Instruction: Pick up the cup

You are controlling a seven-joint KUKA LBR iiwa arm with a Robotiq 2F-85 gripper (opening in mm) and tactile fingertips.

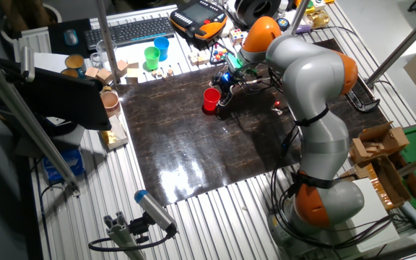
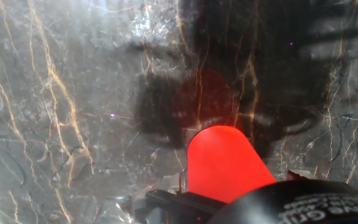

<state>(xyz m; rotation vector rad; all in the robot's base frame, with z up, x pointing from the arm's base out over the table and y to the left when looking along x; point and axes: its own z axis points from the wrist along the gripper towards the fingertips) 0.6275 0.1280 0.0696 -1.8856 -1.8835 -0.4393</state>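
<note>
The red cup [image 1: 211, 99] stands upright on the dark marble board [image 1: 193, 152], near its far edge. The gripper [image 1: 224, 88] is just beside it, on its right side in the fixed view. In the hand view the cup [image 2: 224, 163] lies close before the gripper; if the jaws are clenched or released, I cannot tell.

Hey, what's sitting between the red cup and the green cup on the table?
Small wooden blocks: in the fixed view they and bare dark marble slab lie between the red cup and the green cup, which stands beyond the slab's far edge.
</note>
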